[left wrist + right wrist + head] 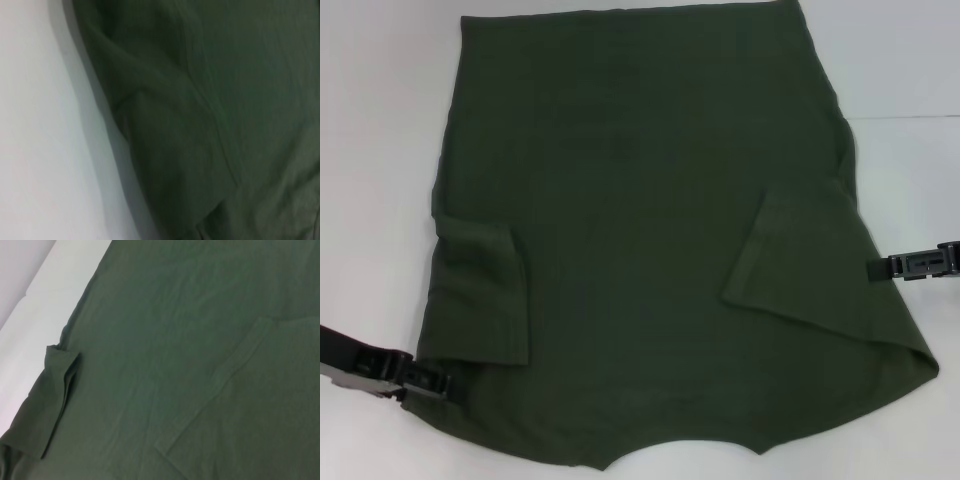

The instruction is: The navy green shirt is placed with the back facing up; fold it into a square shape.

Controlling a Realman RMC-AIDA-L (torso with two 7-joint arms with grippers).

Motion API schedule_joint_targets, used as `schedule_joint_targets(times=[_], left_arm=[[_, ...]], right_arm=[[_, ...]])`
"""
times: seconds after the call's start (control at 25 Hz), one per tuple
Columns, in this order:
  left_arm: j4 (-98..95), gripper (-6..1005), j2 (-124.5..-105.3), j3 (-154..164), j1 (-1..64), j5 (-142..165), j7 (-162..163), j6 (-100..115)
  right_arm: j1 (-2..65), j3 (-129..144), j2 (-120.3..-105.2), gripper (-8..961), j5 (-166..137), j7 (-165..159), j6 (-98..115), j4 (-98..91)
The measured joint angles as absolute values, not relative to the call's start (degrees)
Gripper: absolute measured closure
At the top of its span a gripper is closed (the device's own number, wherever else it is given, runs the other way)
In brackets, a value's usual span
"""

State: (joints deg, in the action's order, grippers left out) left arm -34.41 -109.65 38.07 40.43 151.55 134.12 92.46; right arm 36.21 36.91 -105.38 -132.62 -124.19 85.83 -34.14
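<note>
The navy green shirt [640, 250] lies flat on the white table [370, 150], plain side up, filling most of the head view. Both short sleeves are folded inward onto the body: the left one [485, 290] and the right one [790, 250]. My left gripper [425, 380] sits low at the shirt's left edge, touching the cloth beside the folded sleeve. On the other side, my right gripper [880, 266] hovers at the shirt's right edge, pointing inward. The left wrist view shows rumpled shirt cloth [225, 110] close up. The right wrist view shows the shirt [175, 340] with both folded sleeves.
Bare white table shows to the left [40, 125] and right [920, 100] of the shirt. A seam in the table surface runs at the far right [910, 115]. The shirt's near edge lies just inside the bottom of the head view.
</note>
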Motion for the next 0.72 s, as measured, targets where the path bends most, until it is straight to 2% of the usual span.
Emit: schedule_joint_targets(times=[0.68, 0.72], left_arm=[[-33.83, 173, -109.71, 39.18, 40.47, 151.63, 134.79, 91.18], [-33.83, 209, -109.73, 39.2, 40.45, 151.69, 134.8, 91.17]], right_arm=[[36.21, 36.3, -105.38, -2, -132.62, -124.0, 85.87, -34.19], [36.21, 36.3, -105.38, -2, -132.63, -124.0, 85.87, -34.19]])
